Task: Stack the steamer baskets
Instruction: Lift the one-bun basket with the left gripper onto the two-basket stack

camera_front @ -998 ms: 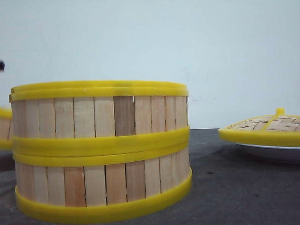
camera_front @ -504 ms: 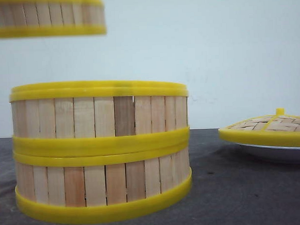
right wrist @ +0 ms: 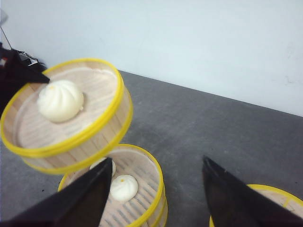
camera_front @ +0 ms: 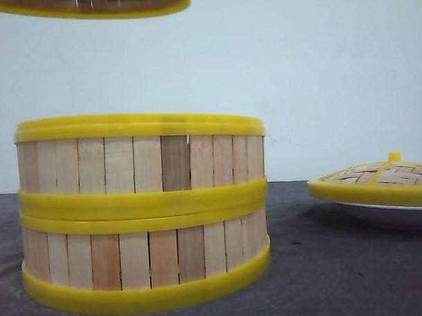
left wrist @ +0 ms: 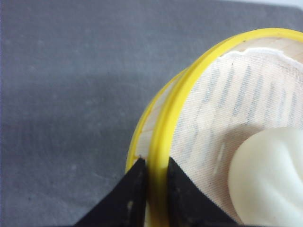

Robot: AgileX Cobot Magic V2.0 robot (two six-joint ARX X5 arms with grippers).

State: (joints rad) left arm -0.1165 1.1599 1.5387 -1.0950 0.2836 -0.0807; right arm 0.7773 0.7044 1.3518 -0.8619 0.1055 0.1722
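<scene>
Two steamer baskets stand stacked on the dark table, the upper (camera_front: 138, 164) on the lower (camera_front: 145, 261). A third steamer basket (camera_front: 88, 8) hangs high above them, offset to the left, with only its yellow bottom rim in the front view. My left gripper (left wrist: 156, 163) is shut on this basket's yellow top rim (left wrist: 189, 94), one finger inside and one outside. A white bun (left wrist: 267, 182) lies in it. In the right wrist view the raised basket (right wrist: 66, 118) partly covers the stack (right wrist: 137, 189), which holds buns. My right gripper (right wrist: 157, 159) stands open and empty above the stack.
A flat woven lid with a yellow rim and knob (camera_front: 378, 180) rests on a white plate (camera_front: 390, 214) at the right. The lid's rim (right wrist: 279, 198) also shows beside my right gripper. A pale wall stands behind the table.
The third basket has left the table at the far left. It has risen and moved right, until only its bottom rim shows at the top of the front view.
</scene>
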